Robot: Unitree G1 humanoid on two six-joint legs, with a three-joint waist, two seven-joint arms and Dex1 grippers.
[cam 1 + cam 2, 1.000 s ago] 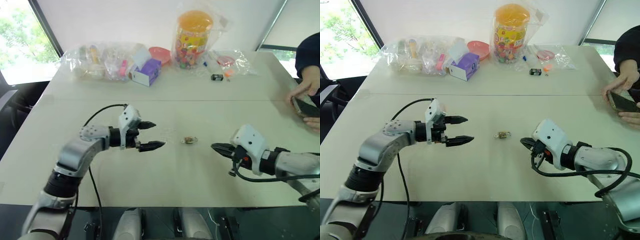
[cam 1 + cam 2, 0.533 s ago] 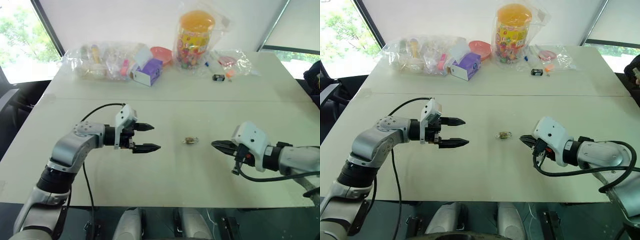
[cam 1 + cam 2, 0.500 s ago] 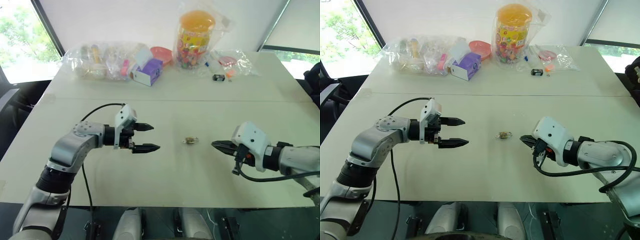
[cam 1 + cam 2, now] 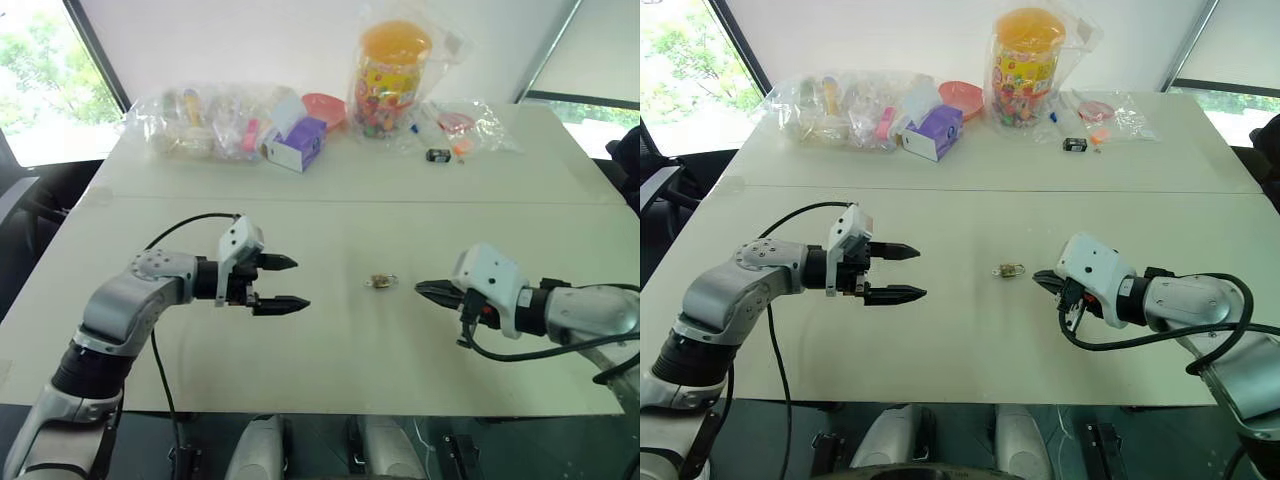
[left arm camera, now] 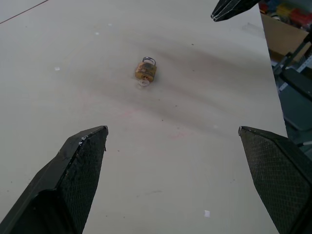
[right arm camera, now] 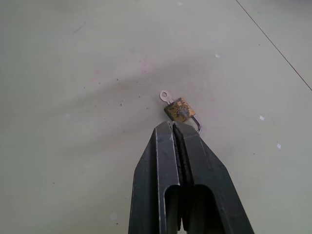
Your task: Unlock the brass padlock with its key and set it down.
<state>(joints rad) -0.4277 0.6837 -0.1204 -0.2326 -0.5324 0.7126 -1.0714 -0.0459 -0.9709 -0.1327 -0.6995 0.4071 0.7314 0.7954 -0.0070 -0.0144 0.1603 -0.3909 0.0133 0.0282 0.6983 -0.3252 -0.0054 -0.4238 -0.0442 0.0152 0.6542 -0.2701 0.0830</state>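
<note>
the brass padlock lies flat on the pale table, between the two grippers and touched by neither. the left gripper hovers well apart from it with its two black fingers spread wide and nothing between them; in the left wrist view the lock sits far ahead of the finger tips, roughly on the line that runs out between them. the right gripper is much nearer the lock, pointing at it, its fingers pressed flat together with only a thin seam between them and nothing caught in it.

from the right wrist view the closed tips come up just short of the lock body and cover part of the wire shackle, so only a short curved piece of it shows beside the fingers. a small silvery key with a round eyelet sticks out of the end of the lock away from that gripper; whether it is fully seated in the keyhole cannot be told. whether the shackle is latched or popped is also too small to make out.

far beyond both grippers, clear bags of small items, a purple box, a yellow-lidded jar and a small black object line the table's back edge; the bags' contents are not legible.
</note>
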